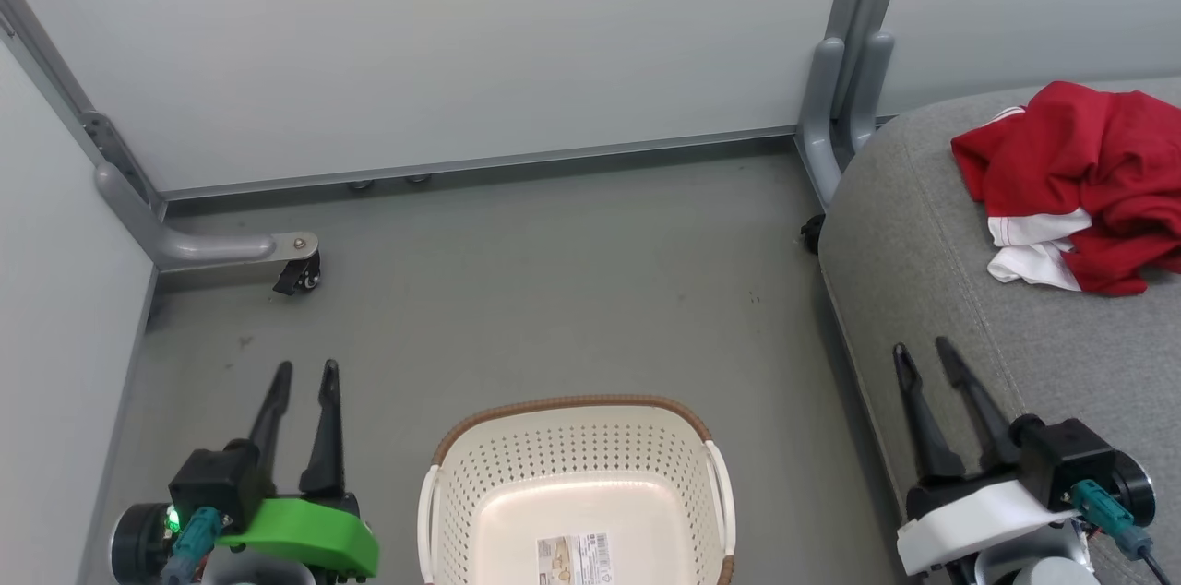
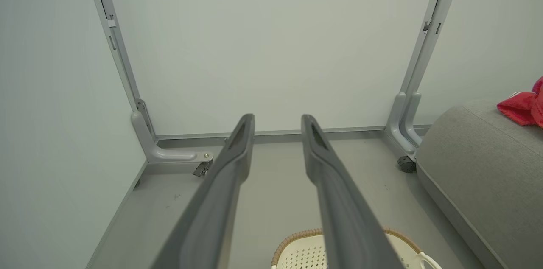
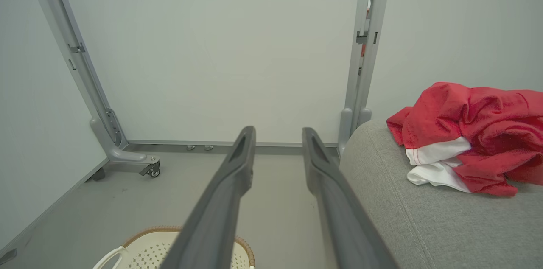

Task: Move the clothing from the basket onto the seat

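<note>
We note the oval cream-white perforated plastic laundry basket (image 1: 572, 403), brown woven-look rim, standing on the grey floor (image 1: 554, 271) between the two arms. Its inside is bare apart from a paper label (image 1: 574, 557) on the bottom. We see no fabric in it, though its near end runs off the lower edge of the head view.

The bright red soft fabric clothing (image 1: 1079, 170), with white panels showing along its lower side, lies in a crumpled heap on the large grey fabric-upholstered sofa seat (image 1: 923, 244), well apart from the basket. From the heap alone we cannot tell whether it is one garment or two.

Left gripper (image 1: 305, 369): green mount, low beside the basket's left handle, fingers parted, nothing between them. Right gripper (image 1: 922, 347): white mount, over the near edge of the seat, fingers parted likewise, holding nothing. In each wrist view there is a clean gap between the fingers, with floor and pale partition wall (image 1: 461, 41) beyond.

Our judgement: the transfer looks complete, with the basket emptied and the clothing resting on the seat. What is left, if anything, is a check of the basket's hidden near end. Neither arm is placed for another pick.
</note>
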{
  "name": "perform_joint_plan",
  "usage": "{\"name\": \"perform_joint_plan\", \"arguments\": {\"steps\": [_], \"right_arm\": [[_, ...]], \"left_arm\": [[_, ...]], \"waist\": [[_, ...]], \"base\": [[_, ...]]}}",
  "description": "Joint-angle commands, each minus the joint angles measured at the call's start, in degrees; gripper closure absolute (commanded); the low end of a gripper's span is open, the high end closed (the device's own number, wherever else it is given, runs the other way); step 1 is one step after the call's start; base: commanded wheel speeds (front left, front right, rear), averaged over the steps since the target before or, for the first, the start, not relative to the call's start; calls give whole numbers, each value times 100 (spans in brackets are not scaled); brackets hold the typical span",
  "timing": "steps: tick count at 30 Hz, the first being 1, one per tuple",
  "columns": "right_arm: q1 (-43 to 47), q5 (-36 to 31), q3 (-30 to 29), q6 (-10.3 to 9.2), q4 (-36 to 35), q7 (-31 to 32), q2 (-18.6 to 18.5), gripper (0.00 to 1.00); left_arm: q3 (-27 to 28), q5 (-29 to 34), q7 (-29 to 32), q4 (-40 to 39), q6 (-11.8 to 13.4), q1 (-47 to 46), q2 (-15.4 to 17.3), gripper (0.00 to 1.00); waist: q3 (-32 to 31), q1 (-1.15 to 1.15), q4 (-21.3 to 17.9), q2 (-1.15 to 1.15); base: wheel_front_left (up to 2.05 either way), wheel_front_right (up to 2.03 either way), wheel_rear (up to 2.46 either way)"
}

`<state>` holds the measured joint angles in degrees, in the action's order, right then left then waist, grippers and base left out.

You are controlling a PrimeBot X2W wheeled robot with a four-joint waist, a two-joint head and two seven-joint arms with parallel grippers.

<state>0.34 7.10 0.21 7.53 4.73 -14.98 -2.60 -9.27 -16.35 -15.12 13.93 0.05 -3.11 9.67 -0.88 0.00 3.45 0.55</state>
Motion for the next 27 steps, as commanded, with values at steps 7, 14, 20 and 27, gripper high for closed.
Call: {"name": "perform_joint_plan", "arguments": {"steps": [7,14,20,27], "right_arm": [[16,550,-8,0,164,117,5,100],[-71,1367,-41,-1,248,293,-30,100],[-132,2002,-64,-1,311,424,-57,100],[-200,2683,-86,-1,374,565,-86,100]], "left_arm": [[106,-488,158,145,-49,-16,-70,100],[249,-1187,352,112,-106,-51,-128,100],[360,-1729,501,71,-137,-75,-175,100],[481,-2315,661,27,-171,-102,-225,100]], "waist": [[3,0,-13,-2],[7,0,-32,-5],[11,0,-48,-8],[16,0,-67,-11]], "base": [[0,0,0],[0,0,0],[0,0,0],[0,0,0]]}}
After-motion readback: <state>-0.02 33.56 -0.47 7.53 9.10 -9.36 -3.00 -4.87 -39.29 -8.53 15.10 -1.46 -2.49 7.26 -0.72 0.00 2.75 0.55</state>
